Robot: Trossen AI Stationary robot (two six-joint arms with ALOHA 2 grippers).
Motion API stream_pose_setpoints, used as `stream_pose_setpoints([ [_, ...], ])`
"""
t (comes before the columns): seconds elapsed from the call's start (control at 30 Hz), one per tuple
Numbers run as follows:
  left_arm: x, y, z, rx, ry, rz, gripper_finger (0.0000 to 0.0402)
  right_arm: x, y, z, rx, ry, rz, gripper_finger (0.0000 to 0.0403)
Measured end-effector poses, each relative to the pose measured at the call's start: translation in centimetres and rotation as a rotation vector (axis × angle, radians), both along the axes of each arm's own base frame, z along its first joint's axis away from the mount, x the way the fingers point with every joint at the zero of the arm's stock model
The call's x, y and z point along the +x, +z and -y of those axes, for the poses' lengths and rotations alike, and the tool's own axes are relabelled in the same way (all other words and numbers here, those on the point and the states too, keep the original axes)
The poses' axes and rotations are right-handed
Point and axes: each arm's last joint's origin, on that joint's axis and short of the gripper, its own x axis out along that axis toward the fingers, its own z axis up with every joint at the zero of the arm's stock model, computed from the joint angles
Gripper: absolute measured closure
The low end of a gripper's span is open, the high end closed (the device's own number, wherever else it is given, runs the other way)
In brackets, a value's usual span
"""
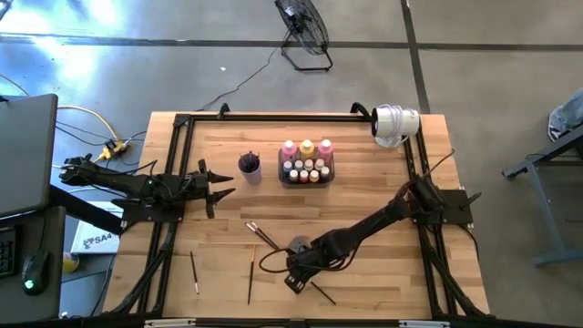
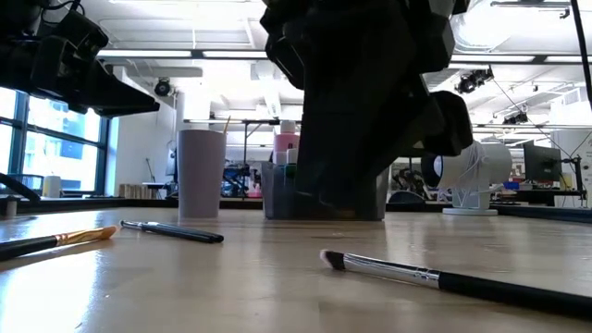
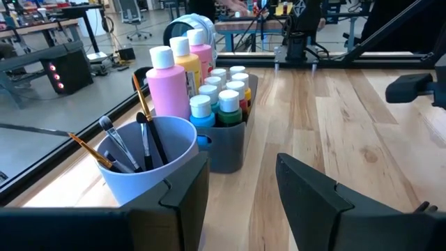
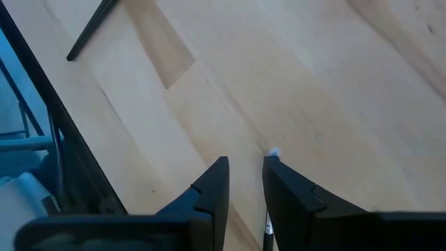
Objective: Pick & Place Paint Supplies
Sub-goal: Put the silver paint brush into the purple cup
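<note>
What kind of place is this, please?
Probably a robotics lab or workshop: a light wooden butcher-block table on grey concrete, a black floor fan beyond it, and workbenches with monitors behind.

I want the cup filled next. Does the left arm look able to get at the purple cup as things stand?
Probably yes. The left gripper hangs open just beside the purple cup, pointing just past it, and the left wrist view shows the cup off to the left, partly behind the left finger. The brushes already standing in it could crowd a grasp from above.

The right gripper (image 4: pixel 245 183) points down at the tabletop, fingers (image 4: pixel 209 192) narrowly parted. The left gripper (image 3: pixel 240 185) waits level, fingers spread.
</note>
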Motion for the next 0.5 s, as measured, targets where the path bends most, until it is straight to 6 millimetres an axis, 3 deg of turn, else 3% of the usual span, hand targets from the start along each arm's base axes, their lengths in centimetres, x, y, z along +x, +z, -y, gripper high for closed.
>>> stream_pose_setpoints([
  [0.27, 0.0, 0.0, 0.0, -0.001, 0.000, 0.001, 0.0236, 0.1, 0.2, -0.5, -0.002, -0.002, 0.033, 0.0363],
  [0.5, 0.0, 0.0, 0.0, -0.001, -0.003, 0.001, 0.0236, 0.6, 1.7, -0.8, -0.036, 0.012, 0.071, 0.0377],
])
